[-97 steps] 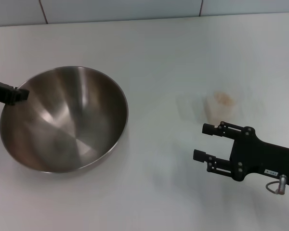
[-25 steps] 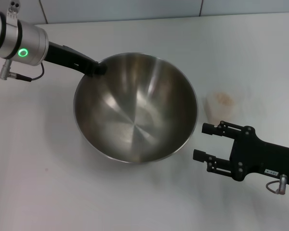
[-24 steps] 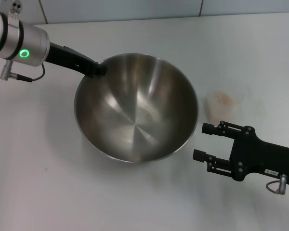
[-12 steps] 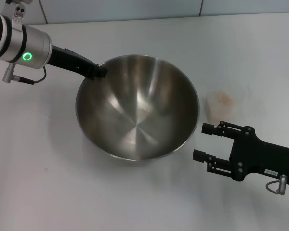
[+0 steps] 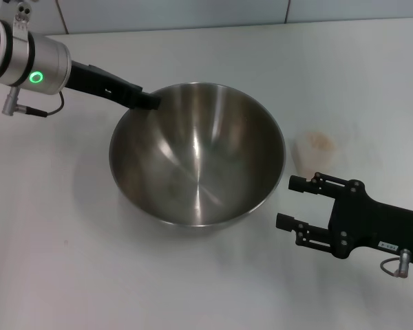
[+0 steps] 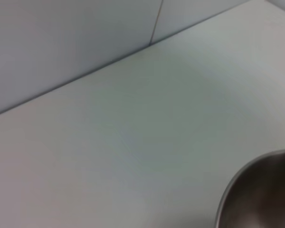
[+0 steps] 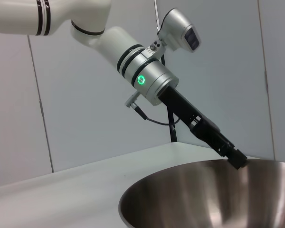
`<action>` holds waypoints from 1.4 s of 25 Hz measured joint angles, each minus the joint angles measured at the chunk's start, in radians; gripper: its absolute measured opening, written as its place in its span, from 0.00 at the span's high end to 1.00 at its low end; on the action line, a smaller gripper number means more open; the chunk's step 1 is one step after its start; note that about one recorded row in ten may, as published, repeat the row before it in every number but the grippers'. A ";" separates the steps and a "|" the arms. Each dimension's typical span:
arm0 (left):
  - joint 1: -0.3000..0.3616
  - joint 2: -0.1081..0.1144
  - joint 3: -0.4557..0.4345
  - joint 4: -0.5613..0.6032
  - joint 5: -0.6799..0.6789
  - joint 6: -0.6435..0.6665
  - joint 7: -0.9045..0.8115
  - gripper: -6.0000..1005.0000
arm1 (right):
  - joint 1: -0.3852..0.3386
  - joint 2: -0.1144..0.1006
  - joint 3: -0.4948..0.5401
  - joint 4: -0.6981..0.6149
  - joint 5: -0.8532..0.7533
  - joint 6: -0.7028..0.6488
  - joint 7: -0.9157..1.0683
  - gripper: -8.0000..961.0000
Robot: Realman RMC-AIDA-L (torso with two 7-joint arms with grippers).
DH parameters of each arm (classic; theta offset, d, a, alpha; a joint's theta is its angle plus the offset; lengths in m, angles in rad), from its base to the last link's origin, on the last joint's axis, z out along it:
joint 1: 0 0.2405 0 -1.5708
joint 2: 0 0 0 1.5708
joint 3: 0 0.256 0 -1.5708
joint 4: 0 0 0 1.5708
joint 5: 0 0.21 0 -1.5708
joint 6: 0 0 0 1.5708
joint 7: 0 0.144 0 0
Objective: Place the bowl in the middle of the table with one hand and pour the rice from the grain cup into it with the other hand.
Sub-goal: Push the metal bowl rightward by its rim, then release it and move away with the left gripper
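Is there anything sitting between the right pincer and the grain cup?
Nothing visible does. In the head view the right pincer is open and hovers just in front of the grain cup, with only bare table between them. The bowl stands to the cup's left, with the left pincer opening at its rim to let it go.

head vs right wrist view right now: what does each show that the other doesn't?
Head view only: the small clear-plastic grain cup with pale rice in it, standing on the table beside the bowl, and the black right gripper, open, near the cup but apart from it.

Right wrist view only: the left arm's white upper links and the grey panelled wall behind the table.

Both: the large stainless-steel bowl, empty; the black left gripper at its far rim; the arm's silver wrist segment with a green light; the plain white table.
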 joint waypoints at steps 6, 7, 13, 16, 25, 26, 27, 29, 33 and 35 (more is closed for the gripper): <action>0.047 0.001 0.004 0.098 -0.089 0.027 0.009 0.42 | 0.000 0.000 0.001 0.000 0.000 0.000 0.000 0.32; 0.062 0.002 0.003 0.125 -0.115 0.035 0.012 0.39 | 0.000 0.000 0.001 0.000 0.000 0.000 0.000 0.32; 0.235 0.006 -0.023 0.301 -0.470 0.076 0.166 0.26 | -0.001 0.000 0.001 -0.002 0.000 0.000 0.000 0.32; 0.340 0.009 -0.060 0.307 -0.750 0.107 0.332 0.21 | 0.000 0.000 0.001 -0.002 0.000 0.000 0.000 0.32; 0.490 0.025 -0.235 0.101 -1.087 0.400 0.627 0.19 | 0.001 -0.001 0.002 -0.004 0.005 0.000 0.003 0.32; 0.499 0.033 -0.266 0.053 -1.093 0.465 0.653 0.19 | 0.002 -0.002 0.002 -0.004 0.006 0.000 0.003 0.32; 0.501 0.037 -0.275 0.034 -1.093 0.486 0.662 0.19 | 0.003 -0.002 0.003 -0.004 0.008 0.000 0.003 0.32; 0.509 0.054 -0.294 -0.044 -1.092 0.558 0.706 0.19 | 0.007 -0.003 0.003 -0.004 0.008 0.000 0.003 0.32; 0.532 0.092 -0.284 -0.225 -1.088 0.643 0.825 0.19 | 0.009 -0.003 0.003 -0.010 0.009 0.001 0.005 0.32; 0.551 0.098 -0.269 -0.287 -1.077 0.658 0.880 0.19 | 0.009 -0.003 0.003 -0.014 0.010 0.002 0.006 0.32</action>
